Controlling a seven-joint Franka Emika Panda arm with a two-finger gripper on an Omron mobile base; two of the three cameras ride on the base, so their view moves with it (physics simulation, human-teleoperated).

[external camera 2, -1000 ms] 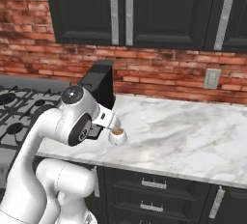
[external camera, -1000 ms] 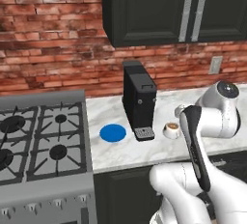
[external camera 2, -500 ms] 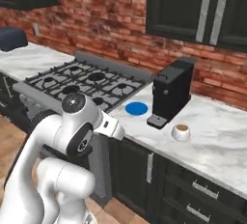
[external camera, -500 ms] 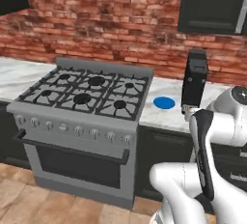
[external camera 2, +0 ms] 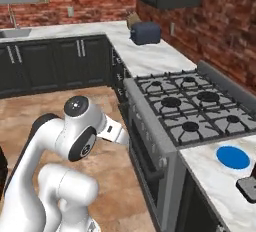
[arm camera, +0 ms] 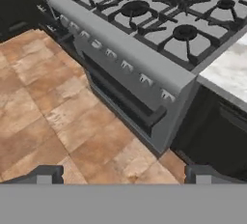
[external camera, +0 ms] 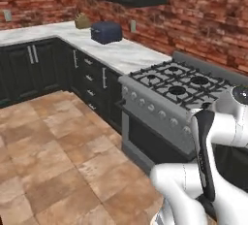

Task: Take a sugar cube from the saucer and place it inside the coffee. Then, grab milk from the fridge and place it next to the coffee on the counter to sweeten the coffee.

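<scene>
Beside the stove (external camera 2: 195, 106), on the counter, lies the saucer (external camera 2: 233, 157); no fridge or milk in sight. Fingers (arm camera: 123, 174) hang spread and empty over the floor. Looks like the milk run: the fridge must be found next.

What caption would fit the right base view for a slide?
White arm beside the gas stove, blue saucer on the marbled counter, dark toaster further back.
</scene>
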